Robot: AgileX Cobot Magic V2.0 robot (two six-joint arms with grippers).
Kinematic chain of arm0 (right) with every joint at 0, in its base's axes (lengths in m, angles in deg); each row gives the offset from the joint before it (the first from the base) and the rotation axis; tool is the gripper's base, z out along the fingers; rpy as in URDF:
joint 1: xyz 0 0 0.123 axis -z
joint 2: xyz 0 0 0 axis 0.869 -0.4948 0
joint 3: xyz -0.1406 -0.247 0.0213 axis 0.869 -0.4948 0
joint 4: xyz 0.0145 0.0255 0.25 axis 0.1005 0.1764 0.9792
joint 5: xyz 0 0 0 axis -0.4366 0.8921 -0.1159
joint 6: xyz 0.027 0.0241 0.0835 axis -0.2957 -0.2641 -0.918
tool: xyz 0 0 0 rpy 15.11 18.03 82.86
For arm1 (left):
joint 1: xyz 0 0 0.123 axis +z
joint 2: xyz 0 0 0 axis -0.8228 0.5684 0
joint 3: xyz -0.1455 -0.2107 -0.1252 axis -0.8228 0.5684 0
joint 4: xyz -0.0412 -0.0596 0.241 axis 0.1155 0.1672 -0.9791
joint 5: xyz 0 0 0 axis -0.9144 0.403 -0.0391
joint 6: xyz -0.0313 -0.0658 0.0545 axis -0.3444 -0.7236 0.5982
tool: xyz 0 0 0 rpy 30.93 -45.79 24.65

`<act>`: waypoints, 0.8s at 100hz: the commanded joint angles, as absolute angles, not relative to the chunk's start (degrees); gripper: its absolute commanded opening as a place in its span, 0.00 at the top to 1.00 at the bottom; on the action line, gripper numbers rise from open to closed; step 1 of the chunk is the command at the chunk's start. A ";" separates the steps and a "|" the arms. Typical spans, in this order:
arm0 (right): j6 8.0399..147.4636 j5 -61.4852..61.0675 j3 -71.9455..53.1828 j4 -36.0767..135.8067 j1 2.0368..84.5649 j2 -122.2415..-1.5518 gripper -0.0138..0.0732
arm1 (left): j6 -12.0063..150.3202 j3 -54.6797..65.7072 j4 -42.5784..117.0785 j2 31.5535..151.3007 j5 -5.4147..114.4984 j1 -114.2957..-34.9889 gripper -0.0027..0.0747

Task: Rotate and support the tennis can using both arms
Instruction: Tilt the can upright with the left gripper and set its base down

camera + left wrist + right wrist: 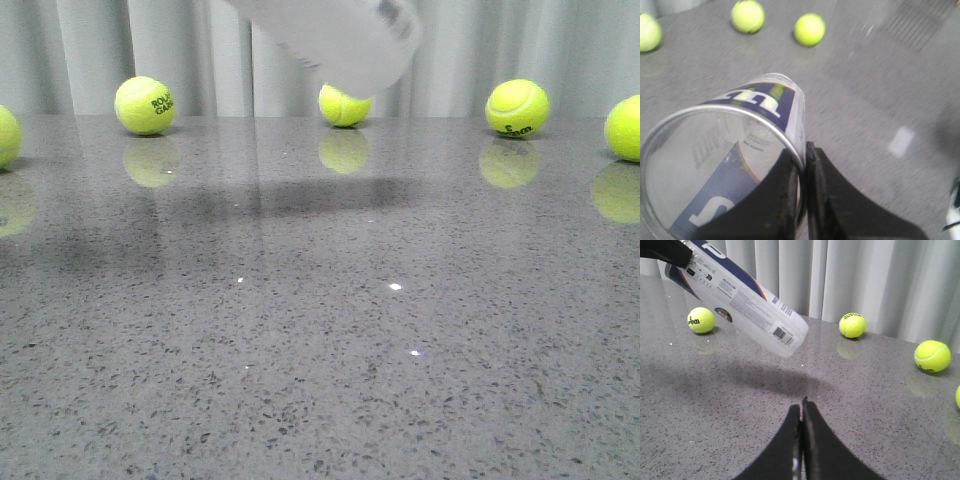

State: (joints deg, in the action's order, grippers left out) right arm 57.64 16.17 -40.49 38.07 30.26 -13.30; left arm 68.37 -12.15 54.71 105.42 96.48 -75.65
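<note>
The tennis can (740, 297) hangs tilted in the air above the grey table, its closed base end lower and its open end held up. In the front view only its blurred lower end (340, 40) shows at the top edge. In the left wrist view I look into its open mouth (715, 170), silver rim around it. My left gripper (804, 152) is shut on the can's rim wall, one finger inside and one outside. My right gripper (801, 407) is shut and empty, high over the table, apart from the can. Neither gripper shows in the front view.
Several yellow tennis balls lie along the far table edge before a white curtain: (145, 105), (343, 105), (517, 107), (625, 128). Others show in the wrist views (701, 320), (852, 325), (932, 355), (747, 16), (809, 29). The can's shadow (300, 195) lies on the table.
</note>
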 commanded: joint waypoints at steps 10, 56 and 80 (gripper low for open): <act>57.58 11.26 -39.15 37.62 30.57 -13.96 0.91 | 54.51 -19.34 34.01 104.00 97.82 -82.51 0.99; 57.58 11.26 -39.15 37.62 30.57 -13.96 0.91 | 42.92 -26.70 9.31 110.32 114.91 -97.70 0.99; 57.58 11.26 -39.15 37.62 30.57 -13.96 0.91 | 42.92 -29.15 9.04 112.04 114.84 -98.69 0.99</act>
State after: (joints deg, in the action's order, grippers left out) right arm 57.64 16.17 -40.49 38.07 30.26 -13.30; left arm 43.66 -26.60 9.00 113.26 113.66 -98.20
